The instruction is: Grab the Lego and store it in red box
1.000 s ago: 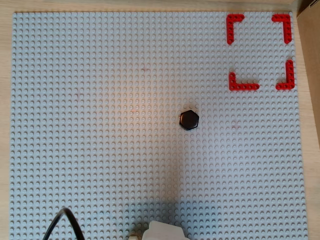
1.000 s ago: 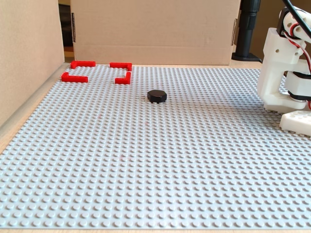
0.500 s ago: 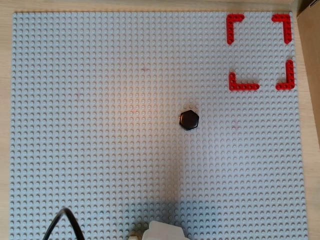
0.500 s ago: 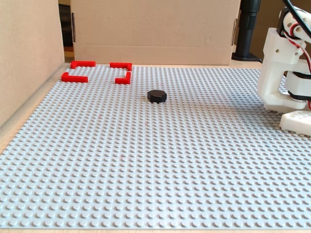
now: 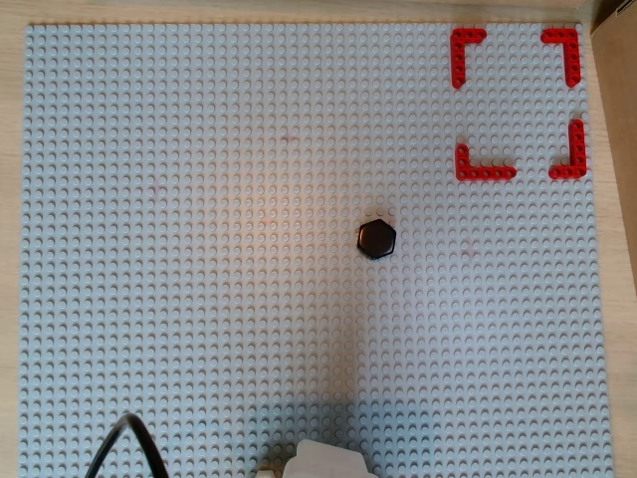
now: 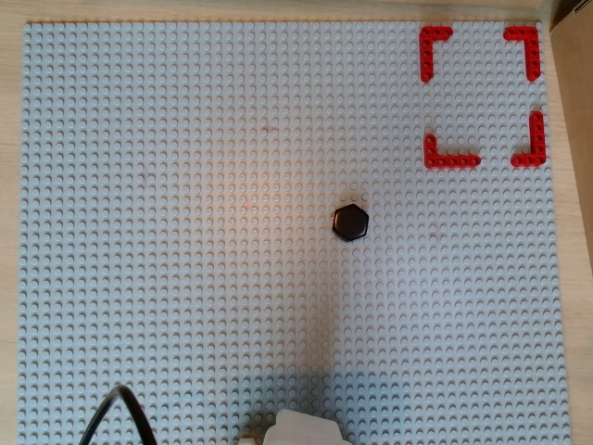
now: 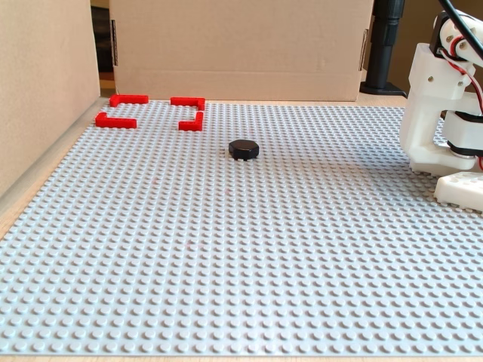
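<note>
Resting piece: the Lego (image 5: 377,239) (image 7: 244,149) lies flat on the counter (image 5: 199,249), outside the red box (image 5: 485,173) (image 7: 115,121) and well apart from it, toward the arm's side
Arm: white base (image 7: 434,105) at the counter edge, well apart from the Lego
Fingers: not in view; cannot tell their spread

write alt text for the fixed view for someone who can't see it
A small glossy black hexagonal Lego piece sits alone on a grey studded baseplate, near a square outline of four red corner pieces at back left. A white robot arm base stands at right.
</note>
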